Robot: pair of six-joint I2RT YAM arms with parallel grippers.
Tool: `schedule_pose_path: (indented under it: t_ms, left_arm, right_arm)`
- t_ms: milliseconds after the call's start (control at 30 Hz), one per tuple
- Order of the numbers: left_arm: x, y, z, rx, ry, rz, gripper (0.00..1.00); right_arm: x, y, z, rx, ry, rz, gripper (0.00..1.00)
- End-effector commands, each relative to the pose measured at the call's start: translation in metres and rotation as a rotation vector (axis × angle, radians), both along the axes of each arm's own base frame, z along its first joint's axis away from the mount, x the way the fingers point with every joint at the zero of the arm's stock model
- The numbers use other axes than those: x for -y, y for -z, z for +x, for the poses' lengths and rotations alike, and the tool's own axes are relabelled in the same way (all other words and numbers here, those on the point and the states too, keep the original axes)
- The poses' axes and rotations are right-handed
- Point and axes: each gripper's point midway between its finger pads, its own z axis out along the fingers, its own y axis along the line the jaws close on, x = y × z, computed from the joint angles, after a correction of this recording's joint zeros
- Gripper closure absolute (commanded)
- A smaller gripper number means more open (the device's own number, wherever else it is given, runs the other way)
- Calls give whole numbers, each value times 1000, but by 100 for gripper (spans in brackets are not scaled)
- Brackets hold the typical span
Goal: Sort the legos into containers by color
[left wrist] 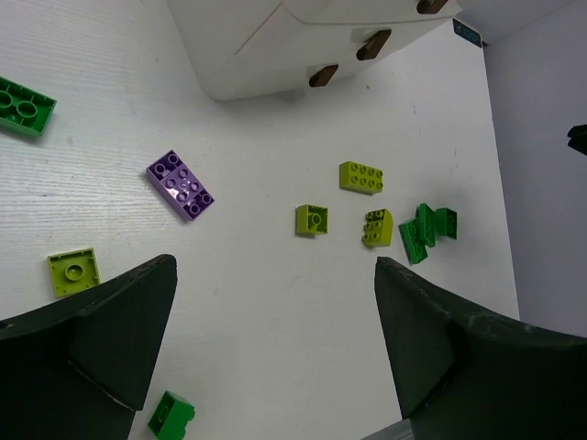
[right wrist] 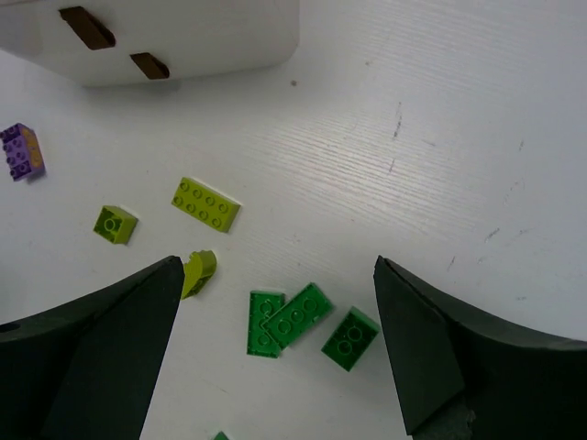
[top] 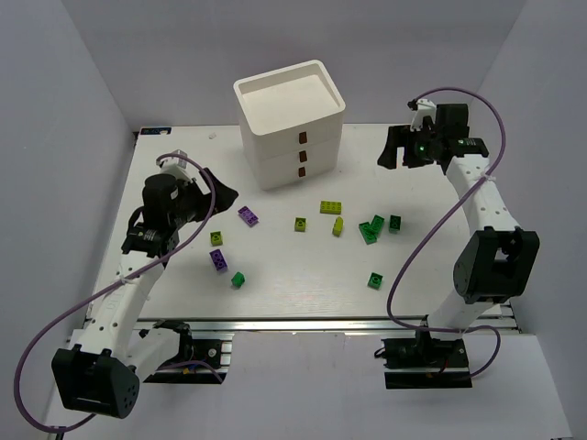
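Note:
The legos lie scattered on the white table in front of the containers, a white stacked drawer unit (top: 292,119) with brown handles and all drawers shut. Purple bricks (top: 248,215) (top: 218,259), yellow-green bricks (top: 331,206) (top: 300,224) (top: 216,237) and dark green bricks (top: 371,227) (top: 375,280) (top: 238,279) are mixed together. My left gripper (top: 209,188) (left wrist: 275,275) hovers open over bare table, near a purple brick (left wrist: 181,184). My right gripper (top: 396,151) (right wrist: 275,263) hangs open above overlapping green bricks (right wrist: 284,319). Neither holds anything.
The unit's top tray (top: 246,89) is open upward. Grey walls enclose the table on the left, right and back. A metal rail (top: 303,323) runs along the near edge between the arm bases.

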Motion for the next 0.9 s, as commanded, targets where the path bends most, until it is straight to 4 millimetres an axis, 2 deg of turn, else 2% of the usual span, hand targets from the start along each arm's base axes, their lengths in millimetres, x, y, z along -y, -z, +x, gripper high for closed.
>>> schedule_pose_path:
  t_ms: [0,100,133,233,300,333,367,400,533,567,600,633,667,700,733,767,800,833,867]
  left_arm:
    - [2,-5,-3,21,8,-22,2]
    - [2,-2,-3,13,6,-25,2]
    - [3,-1,-2,13,7,-27,2]
    - [4,3,-1,2,8,-29,6]
    - [4,7,0,-11,10,-31,14]
    - [5,8,0,-14,13,-35,19]
    - [3,7,1,-12,7,-36,25]
    - [3,8,2,-14,6,-37,43]
    - [1,10,1,-27,-10,-42,79]
    - [1,13,0,-37,-11,-42,79]
    - [1,14,-1,-39,-12,-43,77]
    - [1,16,-1,-53,-13,-42,60]
    - [-1,16,0,-62,-25,-37,47]
    - [-2,17,0,-68,-29,-31,37]
    - [-3,13,-1,-71,-31,-27,26]
    - [-5,12,0,-72,-43,-21,23]
    - [-6,11,-1,-71,-46,-18,22]
    - [-7,12,-3,-78,-51,-16,21]
    - [-8,11,-5,-73,-56,-15,20]
  right_arm:
    - [-17,-22,4,74,-137,33,11]
    - [-25,-15,-3,124,-335,-47,11]
    - [-34,-10,-12,104,-397,-56,11]
    - [-47,-8,-16,102,-461,-58,11]
    - [-56,-11,-16,129,-478,-58,11]
    - [-58,-7,-16,128,-476,-62,11]
    - [-69,-11,-13,164,-490,-65,11]
    - [-74,-12,-11,173,-497,-61,11]
    - [-113,-20,-15,204,-618,-2,11]
    - [-130,-28,-16,210,-632,86,11]
    - [-137,-34,-14,220,-626,127,17]
    - [-146,-35,-15,218,-622,165,55]
    - [-154,-31,-16,152,-557,234,78]
    - [-166,-44,-1,238,-515,243,86]
    - [-172,-48,3,245,-489,278,79]
    - [-175,-42,10,203,-404,324,67]
    - [-187,-50,15,235,-395,349,54]
    - [-191,-52,23,245,-363,363,50]
    - [-196,-41,31,214,-331,375,42]
